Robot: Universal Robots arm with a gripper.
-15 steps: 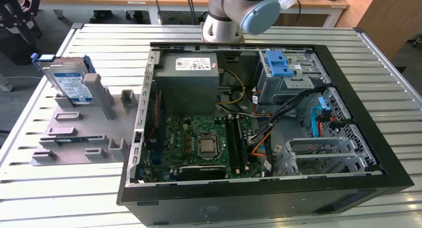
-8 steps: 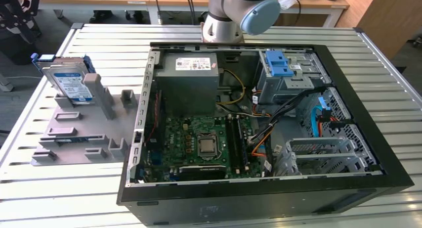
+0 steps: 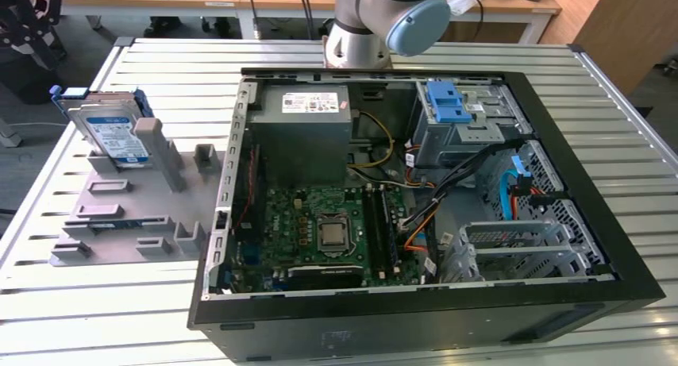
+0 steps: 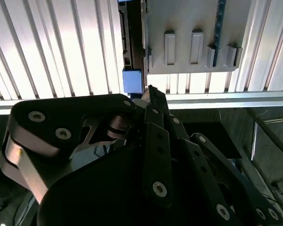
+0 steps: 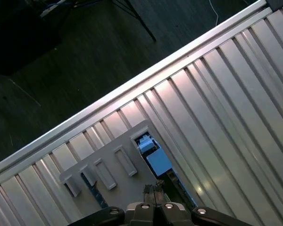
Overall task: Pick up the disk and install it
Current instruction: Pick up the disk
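The disk [image 3: 111, 132], a silver drive with a white-and-blue label in a blue carrier frame, stands on edge at the far end of a grey fixture [image 3: 127, 215] on the exterior view's left. In both wrist views I look down on it from high above. Its blue frame [image 5: 153, 157] [image 4: 132, 81] shows edge-on beside the fixture's slots [image 5: 118, 162]. My gripper [image 5: 153, 190] [image 4: 151, 90] hangs well above the disk with its black fingertips together and nothing between them.
An open computer case [image 3: 424, 302] takes up the middle and the exterior view's right of the slatted metal table [image 3: 424, 52]. Inside are a grey power-supply box [image 3: 307, 136], a light-blue latch on a metal cage [image 3: 450, 108], a motherboard [image 3: 329, 231] and cables. The table edge [image 5: 132, 87] and dark floor lie beyond the fixture.
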